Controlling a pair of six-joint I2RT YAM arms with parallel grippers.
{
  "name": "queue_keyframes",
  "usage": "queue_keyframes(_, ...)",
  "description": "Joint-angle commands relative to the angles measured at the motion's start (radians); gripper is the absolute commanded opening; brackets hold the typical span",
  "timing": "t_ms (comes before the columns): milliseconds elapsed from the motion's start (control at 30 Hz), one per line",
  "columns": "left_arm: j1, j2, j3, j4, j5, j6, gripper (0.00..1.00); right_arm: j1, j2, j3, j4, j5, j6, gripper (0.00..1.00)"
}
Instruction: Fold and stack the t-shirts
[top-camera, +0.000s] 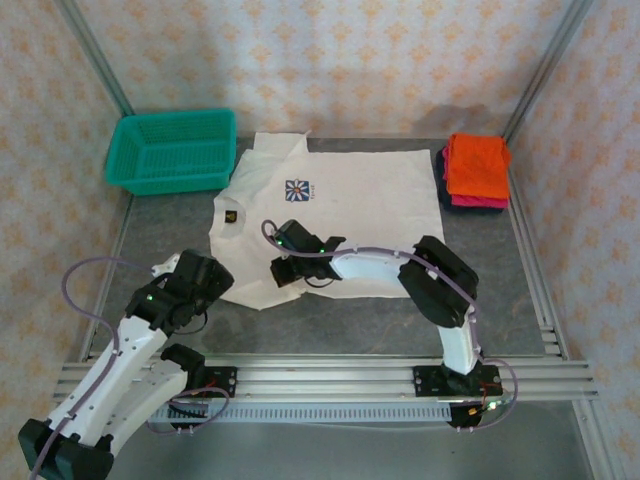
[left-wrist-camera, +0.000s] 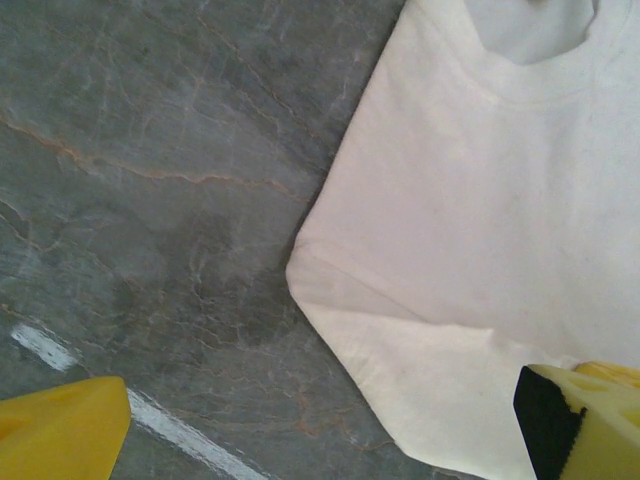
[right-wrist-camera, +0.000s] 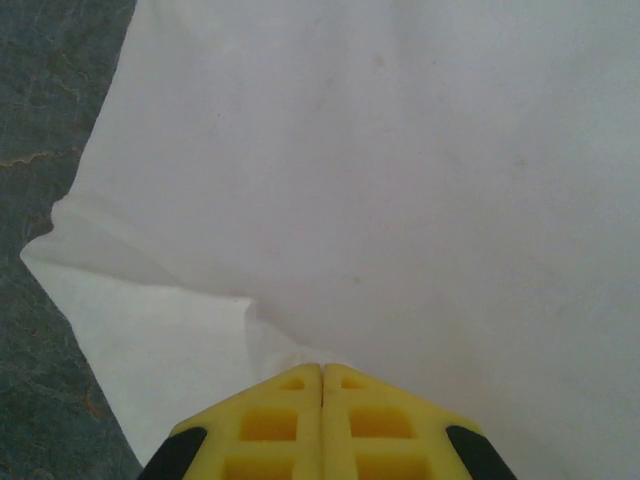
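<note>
The grey stone table (top-camera: 340, 325) takes up most of the room in front of me. Spread flat across its middle is the white t-shirt (top-camera: 360, 205) (left-wrist-camera: 480, 220) (right-wrist-camera: 400, 170), collar to the left, with a small blue logo on the chest. At the far left corner sits the green basket (top-camera: 172, 150), just beside the shirt's far sleeve. At the far right, close to the shirt's right edge, is the stack of folded shirts (top-camera: 476, 168): orange on top, pink under it, something dark at the bottom.

The right arm reaches left across the near part of the shirt. The right claw (top-camera: 284, 272) (right-wrist-camera: 321, 374) is pressed fully closed, and a pinch of white cloth is gathered up into its tips, near the shirt's near-left sleeve.

The left claw (top-camera: 203, 280) (left-wrist-camera: 320, 425) stands wide apart by the near-left sleeve, holding nothing. One finger is over bare table, the other over the sleeve's edge.
</note>
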Motion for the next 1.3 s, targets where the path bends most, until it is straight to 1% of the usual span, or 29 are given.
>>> queue_keyframes(0, -0.001, -0.002, -0.031, 0.044, 0.050, -0.078, 1.00, 0.040, -0.072, -0.020, 0.030, 0.005, -0.005, 0.00)
queue_keyframes(67, -0.001, -0.018, -0.059, 0.063, 0.081, -0.161, 1.00, 0.067, -0.100, -0.043, 0.058, -0.005, -0.016, 0.00)
queue_keyframes(100, -0.001, -0.032, -0.080, 0.071, 0.101, -0.225, 1.00, 0.084, -0.115, -0.062, 0.082, -0.009, -0.023, 0.00)
queue_keyframes(233, -0.001, -0.102, -0.184, 0.191, 0.192, -0.450, 0.98, 0.139, -0.159, -0.132, 0.176, -0.029, -0.036, 0.00)
queue_keyframes(333, -0.001, -0.133, -0.231, 0.258, 0.210, -0.562, 0.96, 0.169, -0.168, -0.166, 0.231, -0.051, -0.039, 0.00)
queue_keyframes(500, -0.001, -0.122, -0.284, 0.397, 0.266, -0.693, 0.93, 0.193, -0.174, -0.223, 0.373, -0.127, -0.012, 0.00)
queue_keyframes(567, -0.002, -0.106, -0.285, 0.408, 0.278, -0.718, 0.90, 0.198, -0.177, -0.240, 0.418, -0.143, -0.005, 0.00)
queue_keyframes(767, -0.026, -0.092, -0.306, 0.378, 0.307, -0.811, 0.78, 0.200, -0.174, -0.238, 0.431, -0.147, -0.010, 0.00)
queue_keyframes(900, -0.030, -0.063, -0.354, 0.479, 0.333, -0.852, 0.68, 0.199, -0.171, -0.236, 0.433, -0.174, -0.013, 0.00)
queue_keyframes(1067, -0.030, -0.001, -0.328, 0.515, 0.353, -0.828, 0.48, 0.200, -0.174, -0.241, 0.425, -0.183, -0.019, 0.00)
queue_keyframes(1200, -0.030, -0.002, -0.313, 0.477, 0.343, -0.816, 0.31, 0.199, -0.179, -0.245, 0.420, -0.173, -0.020, 0.00)
queue_keyframes(1233, -0.030, -0.007, -0.314, 0.465, 0.342, -0.814, 0.29, 0.200, -0.180, -0.248, 0.420, -0.165, -0.020, 0.00)
queue_keyframes(1267, -0.030, -0.012, -0.313, 0.453, 0.342, -0.812, 0.30, 0.200, -0.181, -0.250, 0.420, -0.158, -0.021, 0.00)
